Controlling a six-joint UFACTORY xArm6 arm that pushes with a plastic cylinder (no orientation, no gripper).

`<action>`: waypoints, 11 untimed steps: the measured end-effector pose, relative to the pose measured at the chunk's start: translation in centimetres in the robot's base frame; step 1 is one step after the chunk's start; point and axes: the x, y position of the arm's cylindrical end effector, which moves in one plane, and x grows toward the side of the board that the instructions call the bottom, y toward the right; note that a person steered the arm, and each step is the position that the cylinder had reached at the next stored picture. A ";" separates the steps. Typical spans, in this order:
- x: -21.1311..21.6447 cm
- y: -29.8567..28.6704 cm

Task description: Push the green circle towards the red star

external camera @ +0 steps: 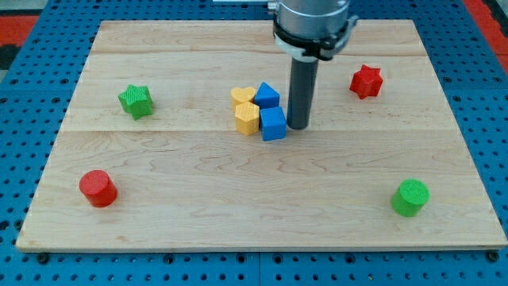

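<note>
Two green, two red, two blue and two yellow blocks are sitting around my tip [298, 125], which is carrying nothing. The green circle [410, 197] is lying to its lower right, the red star [366, 81] upper right, on a wooden board [238, 214].

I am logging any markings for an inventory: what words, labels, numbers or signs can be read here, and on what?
None: no readable text on the wooden board, the green circle, the red star, the other blocks or the arm; my tip sits just right of the blue cube.
</note>
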 end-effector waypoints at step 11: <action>9.7 13.5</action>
